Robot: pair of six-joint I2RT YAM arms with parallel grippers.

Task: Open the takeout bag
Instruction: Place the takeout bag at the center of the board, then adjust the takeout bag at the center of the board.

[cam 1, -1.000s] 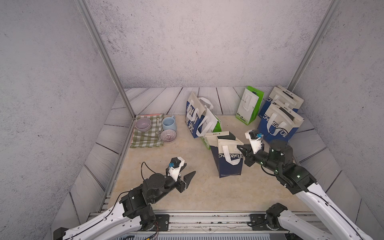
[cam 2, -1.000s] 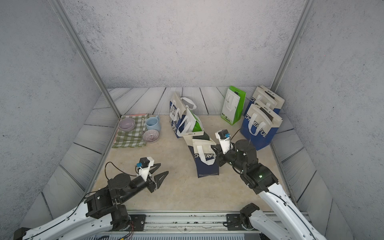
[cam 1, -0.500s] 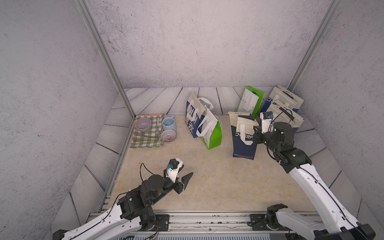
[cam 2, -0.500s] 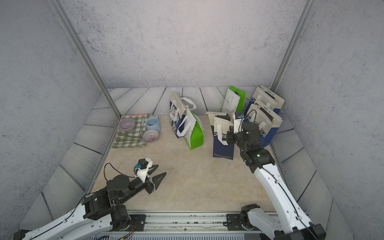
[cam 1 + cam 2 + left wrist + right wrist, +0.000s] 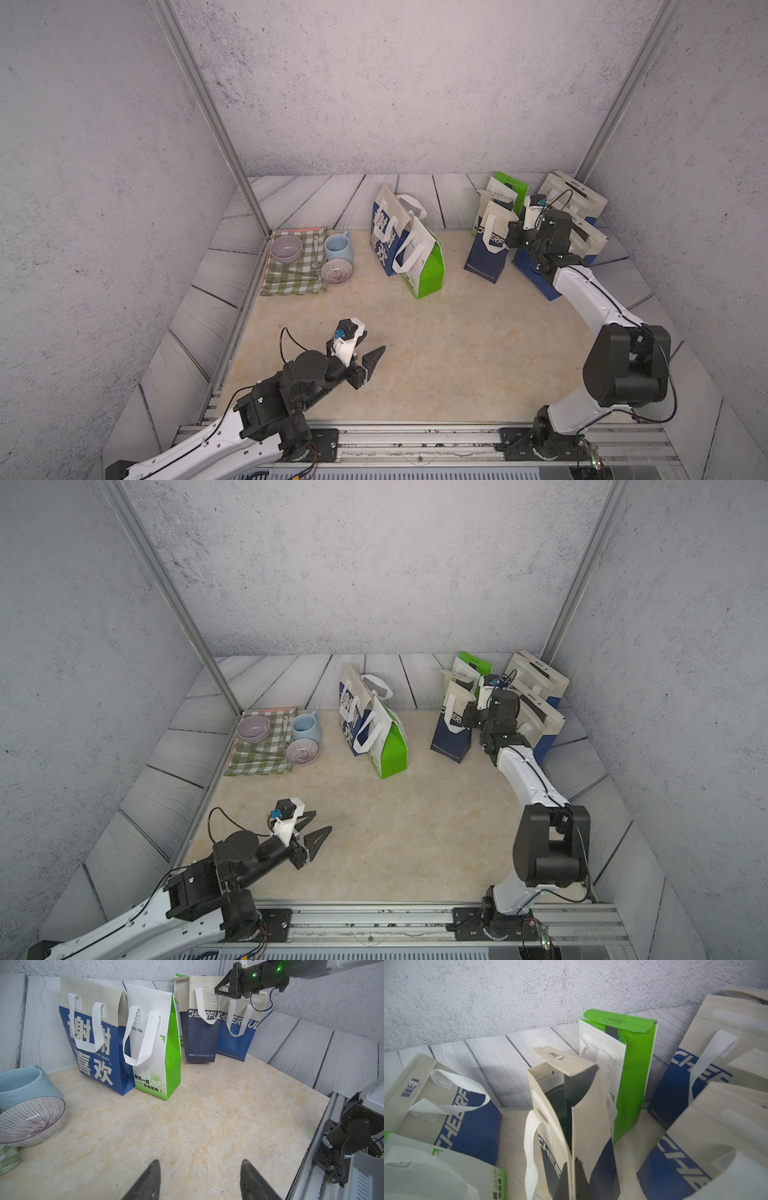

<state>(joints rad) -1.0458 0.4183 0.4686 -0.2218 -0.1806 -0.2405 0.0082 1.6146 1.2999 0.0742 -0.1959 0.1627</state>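
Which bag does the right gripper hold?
The dark navy CHEERFUL bag, in front of the upright green bag; the right gripper pinches its top edge.

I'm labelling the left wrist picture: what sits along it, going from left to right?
striped bowl → blue bag with white characters → green-and-white tea bag → navy Cheerful bag → blue Cheerful bag

Matt non-woven takeout bag [image 5: 484,259], glossy ceramic bowl [image 5: 337,272], woven check cloth [image 5: 291,283], brushed alu rail [image 5: 415,440], rough walls [image 5: 395,83]
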